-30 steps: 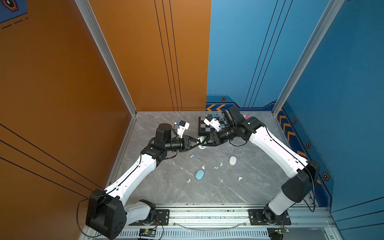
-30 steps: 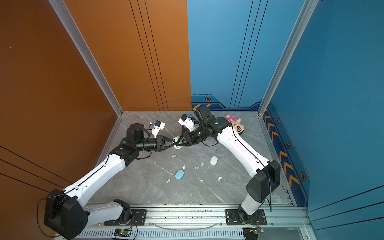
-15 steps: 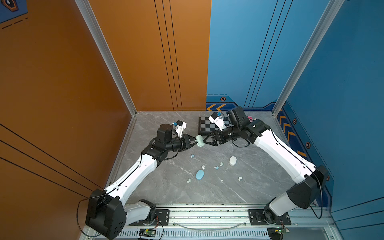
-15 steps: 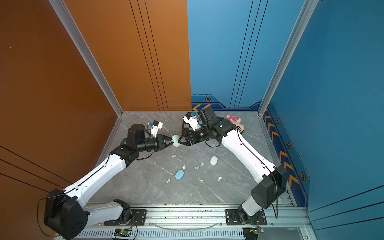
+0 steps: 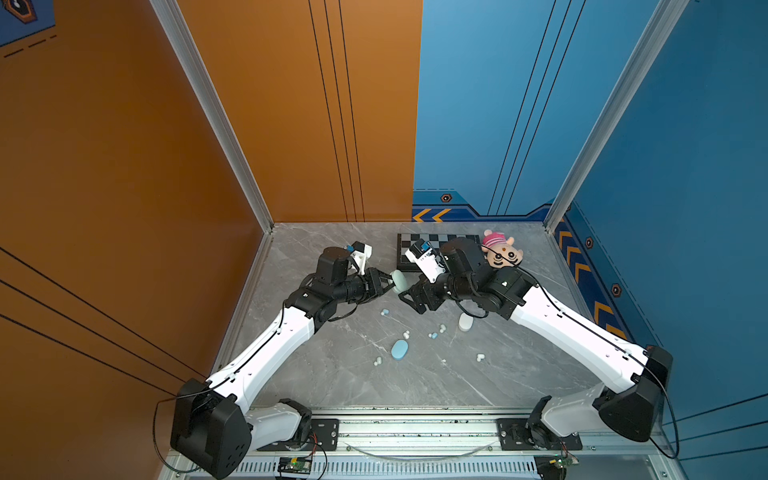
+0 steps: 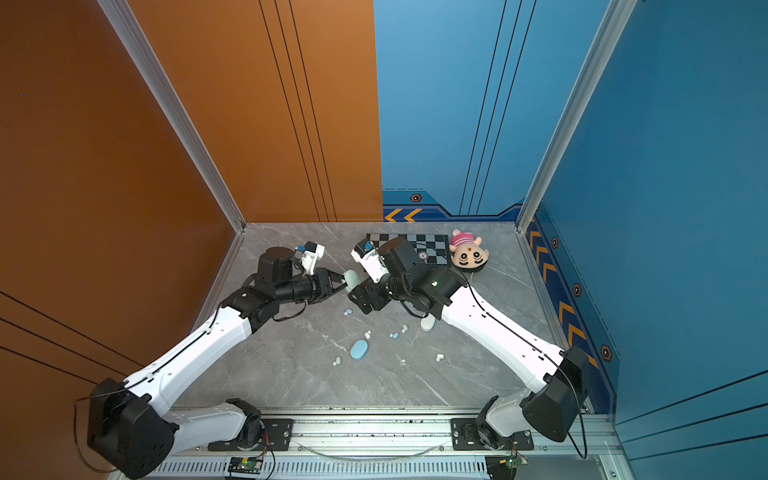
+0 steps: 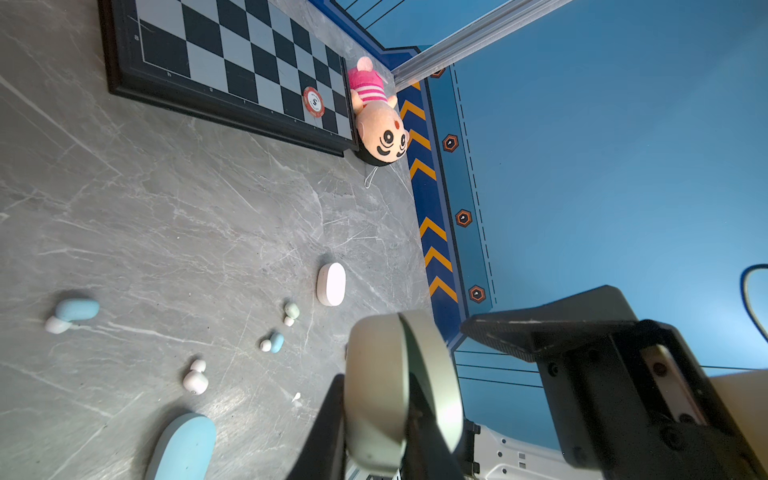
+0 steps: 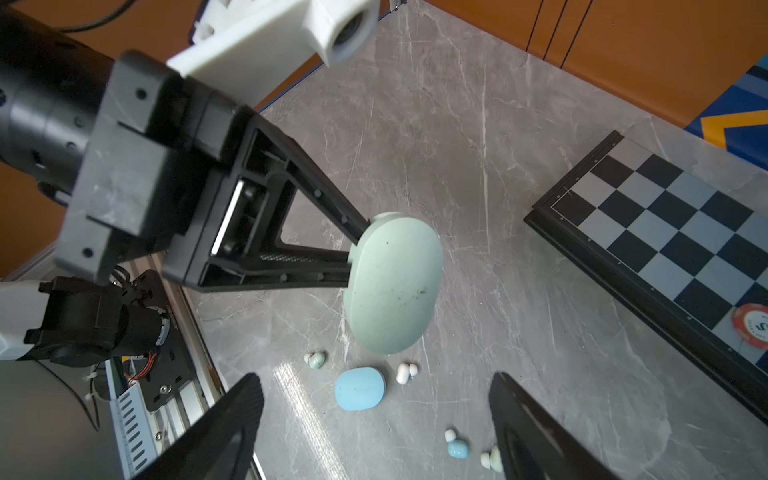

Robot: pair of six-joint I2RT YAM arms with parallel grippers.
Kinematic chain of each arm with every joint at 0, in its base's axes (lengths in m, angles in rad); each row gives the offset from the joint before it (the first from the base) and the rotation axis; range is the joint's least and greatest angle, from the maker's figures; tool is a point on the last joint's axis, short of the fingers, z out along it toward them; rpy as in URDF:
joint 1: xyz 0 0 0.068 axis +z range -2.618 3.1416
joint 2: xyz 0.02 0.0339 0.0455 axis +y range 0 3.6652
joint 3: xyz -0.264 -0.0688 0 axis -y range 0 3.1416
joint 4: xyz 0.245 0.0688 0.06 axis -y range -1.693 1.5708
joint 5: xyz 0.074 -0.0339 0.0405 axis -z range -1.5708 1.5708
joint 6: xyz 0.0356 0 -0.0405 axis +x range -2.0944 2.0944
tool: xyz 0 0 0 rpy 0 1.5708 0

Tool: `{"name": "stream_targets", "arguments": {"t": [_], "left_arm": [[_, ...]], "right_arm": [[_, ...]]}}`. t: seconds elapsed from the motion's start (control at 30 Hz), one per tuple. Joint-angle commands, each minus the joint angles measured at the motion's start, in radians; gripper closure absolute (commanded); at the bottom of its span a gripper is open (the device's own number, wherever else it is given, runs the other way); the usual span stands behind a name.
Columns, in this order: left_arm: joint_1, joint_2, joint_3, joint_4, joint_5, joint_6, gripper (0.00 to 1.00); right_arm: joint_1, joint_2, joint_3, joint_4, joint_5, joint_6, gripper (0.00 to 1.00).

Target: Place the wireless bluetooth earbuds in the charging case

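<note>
Grey marble tabletop [image 5: 519, 374], walled on three sides.

Left gripper [image 5: 388, 283]: clamped on the rim of a mint-green charging case [image 5: 400, 281], which is held on edge clear of the surface, toward the far edge and left of the middle. The left wrist view shows a dark seam between its halves; cannot tell whether the lid is ajar.

Right gripper [image 5: 410, 302]: jaws spread wide and empty, facing the case from just beside it, not touching.

Chessboard [image 7: 232, 62]: flat against the far edge, right of centre. Plush toy [image 5: 502, 253]: touching the board's right end, near the far right corner.

Blue case [image 5: 400, 349]: lying mid-table, shut. White case [image 5: 464, 323]: right of it, partly under the right arm in both top views.

Red-and-white chip [image 7: 313, 101]: on the board.

Earbuds [image 5: 405, 333]: six, white and pale, loose on the tabletop around the two lying cases, none in a case.
</note>
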Motion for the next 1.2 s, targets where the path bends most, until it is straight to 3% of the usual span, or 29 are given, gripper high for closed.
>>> {"name": "stream_targets", "arguments": {"t": [0.0,0.5,0.83,1.17], "left_arm": [[-0.011,-0.01,0.035,-0.02,-0.013,0.009,1.0],[-0.017,-0.01,0.035,-0.059,-0.002,0.016,1.0],[-0.017,-0.01,0.035,-0.065,0.007,0.022,1.0],[-0.022,-0.007,0.04,-0.066,0.002,0.009,1.0]], "right_arm": [[0.01,0.024,-0.008,0.062,0.085,-0.01,0.13],[0.016,0.095,-0.002,0.076,0.135,-0.004,0.14],[-0.018,0.065,-0.017,0.076,0.191,0.035,0.18],[-0.062,0.017,-0.044,0.078,0.105,0.071,0.29]]}}
